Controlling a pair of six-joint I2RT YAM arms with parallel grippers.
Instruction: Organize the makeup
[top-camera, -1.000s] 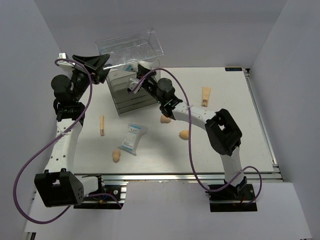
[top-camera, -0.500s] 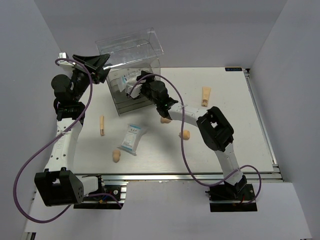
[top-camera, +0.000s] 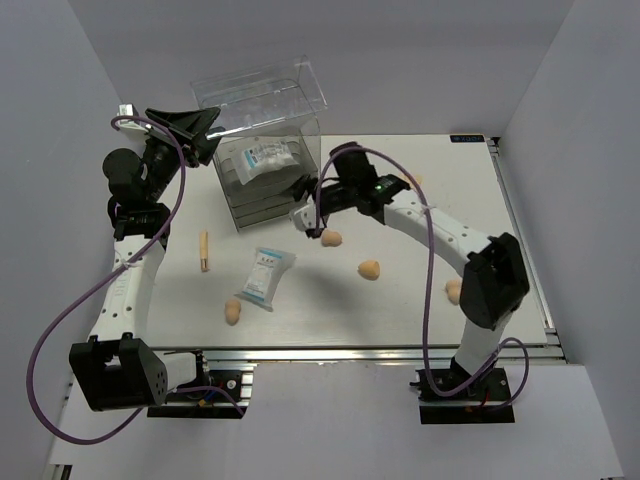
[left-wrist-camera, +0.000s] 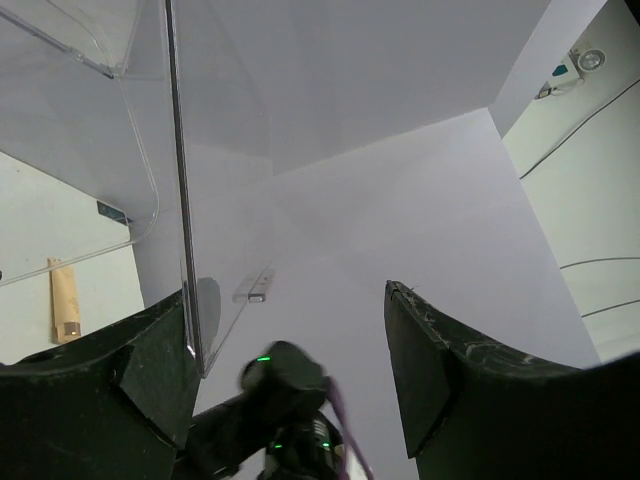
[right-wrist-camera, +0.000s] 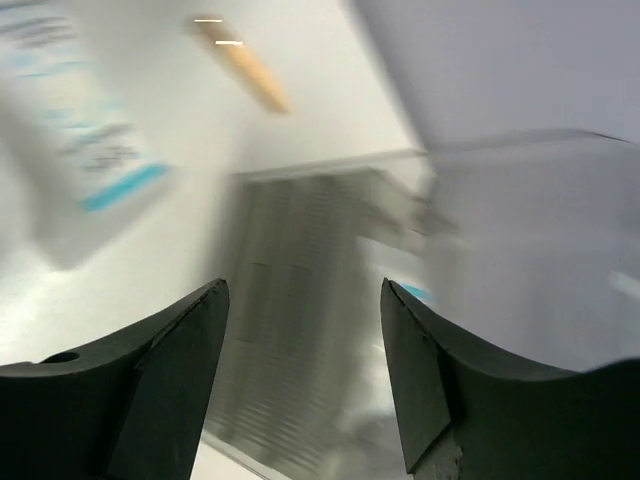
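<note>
The clear drawer box (top-camera: 262, 185) stands at the back left, its lid (top-camera: 255, 95) tipped up. My left gripper (top-camera: 195, 128) is open at the lid's left edge; in the left wrist view the lid edge (left-wrist-camera: 180, 200) rests against the left finger of that gripper (left-wrist-camera: 288, 290). One white-and-blue packet (top-camera: 268, 157) lies in the box's top. My right gripper (top-camera: 303, 212) hangs open and empty just right of the box front. The right wrist view is blurred, with that gripper (right-wrist-camera: 303, 285) facing the drawers (right-wrist-camera: 300, 330). On the table lie a second packet (top-camera: 266, 275), a thin stick (top-camera: 204, 250) and sponges (top-camera: 331, 238), (top-camera: 369, 269), (top-camera: 234, 312).
Another sponge (top-camera: 455, 291) lies beside the right arm's lower link. The right arm arches over the table's middle right. White walls close in the left and right sides. The table's metal rail (top-camera: 380, 352) runs along the near edge.
My right gripper opened and let go of the packet, which now lies in the box's top. It then drew back out of the box toward the near right. The left arm held still.
</note>
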